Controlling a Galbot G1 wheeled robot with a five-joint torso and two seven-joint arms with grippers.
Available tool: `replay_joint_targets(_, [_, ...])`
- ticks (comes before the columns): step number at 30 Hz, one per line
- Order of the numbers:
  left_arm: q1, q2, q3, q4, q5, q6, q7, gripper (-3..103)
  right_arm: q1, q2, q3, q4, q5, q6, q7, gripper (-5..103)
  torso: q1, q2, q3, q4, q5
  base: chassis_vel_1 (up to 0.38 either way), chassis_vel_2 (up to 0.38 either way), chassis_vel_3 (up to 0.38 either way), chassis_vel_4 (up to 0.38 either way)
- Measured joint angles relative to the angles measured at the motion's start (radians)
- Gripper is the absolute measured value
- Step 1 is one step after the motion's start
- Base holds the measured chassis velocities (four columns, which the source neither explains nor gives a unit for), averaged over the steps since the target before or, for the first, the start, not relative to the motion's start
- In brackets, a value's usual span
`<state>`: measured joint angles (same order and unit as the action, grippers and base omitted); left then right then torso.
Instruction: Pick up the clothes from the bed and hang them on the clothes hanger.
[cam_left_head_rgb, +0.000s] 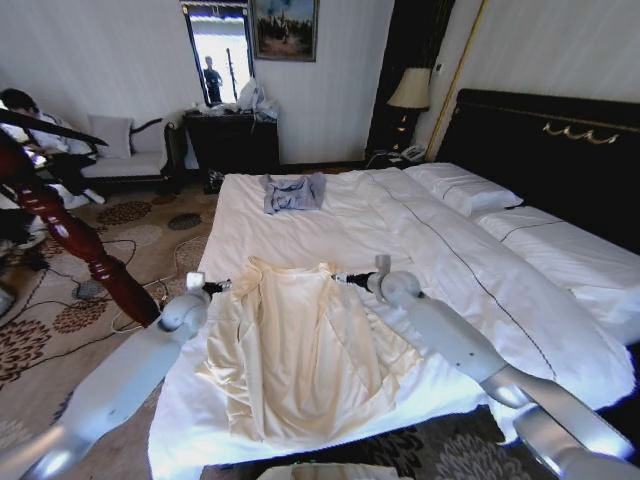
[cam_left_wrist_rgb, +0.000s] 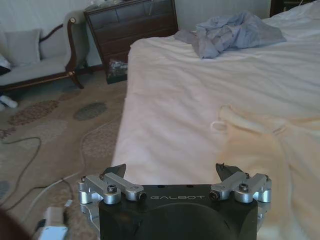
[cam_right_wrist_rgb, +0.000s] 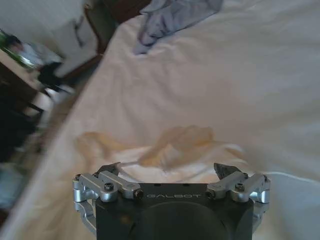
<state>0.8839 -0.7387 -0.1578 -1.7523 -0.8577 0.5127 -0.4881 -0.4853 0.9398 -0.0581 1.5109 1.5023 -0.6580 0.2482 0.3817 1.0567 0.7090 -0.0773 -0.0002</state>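
Cream clothes (cam_left_head_rgb: 300, 350) lie between both open pincers, left (cam_left_head_rgb: 222, 286) and right (cam_left_head_rgb: 340, 277).

We see a room in soft, even daylight, brightest at the window (cam_left_head_rgb: 220, 55), which is blown out to white. The lamp (cam_left_head_rgb: 410, 90) beside the headboard (cam_left_head_rgb: 560, 140) glows faintly. The headboard stays very dark, while the white bed (cam_left_head_rgb: 330, 225) reads bright with gentle fold shadows. The head view bends straight lines near its edges. The right wrist view is blurred, most at its borders; the left wrist view is sharper.
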Motion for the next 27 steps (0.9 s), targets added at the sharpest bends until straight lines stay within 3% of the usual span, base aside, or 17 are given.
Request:
replay_joint_targets(2, [0.054, 0.019, -0.045, -0.038, 0.017, -0.004, 0.005, 100, -0.021, -0.018, 0.026, 0.034, 0.05, -0.008, -0.015, 100, 0.0, 0.0, 0.0, -0.0004, -0.0001, 0.0, 0.0, 0.0, 0.0])
replay_joint_targets(4, [0.089, 0.028, -0.08, -0.063, 0.029, -0.008, 0.011, 100, -0.035, -0.025, 0.032, 0.049, 0.03, 0.012, -0.021, 100, 0.0, 0.0, 0.0, -0.0007, -0.0004, 0.0, 0.0, 0.0, 0.0])
replay_joint_targets(6, [0.151, 0.044, -0.145, -0.109, 0.038, -0.013, 0.017, 100, -0.054, -0.028, 0.015, 0.039, -0.199, 0.1, -0.037, 100, 0.0, 0.0, 0.0, -0.0006, 0.0006, 0.0, 0.0, 0.0, 0.0])
replay_joint_targets(7, [0.151, 0.044, -0.145, -0.109, 0.038, -0.013, 0.017, 100, -0.054, -0.028, 0.015, 0.039, -0.199, 0.1, -0.037, 100, 0.0, 0.0, 0.0, -0.0006, 0.0006, 0.0, 0.0, 0.0, 0.0])
replay_joint_targets(9, [0.196, 0.058, -0.192, -0.146, 0.039, -0.014, 0.02, 100, -0.059, -0.041, -0.006, 0.026, -0.401, 0.142, -0.061, 100, 0.0, 0.0, 0.0, -0.0003, 0.0005, 0.0, 0.0, 0.0, 0.0])
replay_joint_targets(10, [0.222, 0.065, -0.22, -0.169, 0.041, -0.016, 0.02, 100, -0.063, -0.05, -0.008, 0.034, -0.44, 0.15, -0.065, 100, 0.0, 0.0, 0.0, -0.0005, 0.0004, 0.0, 0.0, 0.0, 0.0])
replay_joint_targets(16, [0.326, 0.072, -0.319, -0.245, 0.048, -0.031, 0.019, 100, -0.104, -0.081, 0.038, 0.114, -0.449, 0.17, -0.07, 100, 0.0, 0.0, 0.0, -0.0002, 0.0003, 0.0, 0.0, 0.0, 0.0])
replay_joint_targets(20, [0.444, 0.06, -0.412, -0.32, 0.056, -0.078, 0.02, 100, -0.207, -0.133, 0.133, 0.228, -0.491, 0.225, -0.077, 100, 0.0, 0.0, 0.0, -0.0005, 0.0003, 0.0, 0.0, 0.0, 0.0])
replay_joint_targets(22, [0.539, 0.045, -0.501, -0.379, 0.071, -0.12, 0.039, 100, -0.321, -0.172, 0.232, 0.318, -0.517, 0.248, -0.078, 100, 0.0, 0.0, 0.0, -0.0004, 0.0004, 0.0, 0.0, 0.0, 0.0])
replay_joint_targets(25, [0.595, 0.032, -0.56, -0.418, 0.082, -0.146, 0.055, 100, -0.402, -0.196, 0.311, 0.37, -0.538, 0.254, -0.08, 100, 0.0, 0.0, 0.0, -0.0007, 0.0008, 0.0, 0.0, 0.0, 0.0])
replay_joint_targets(27, [0.685, 0.001, -0.651, -0.491, 0.094, -0.184, 0.078, 100, -0.524, -0.225, 0.443, 0.455, -0.568, 0.265, -0.087, 100, 0.0, 0.0, 0.0, -0.0008, 0.0004, 0.0, 0.0, 0.0, 0.0])
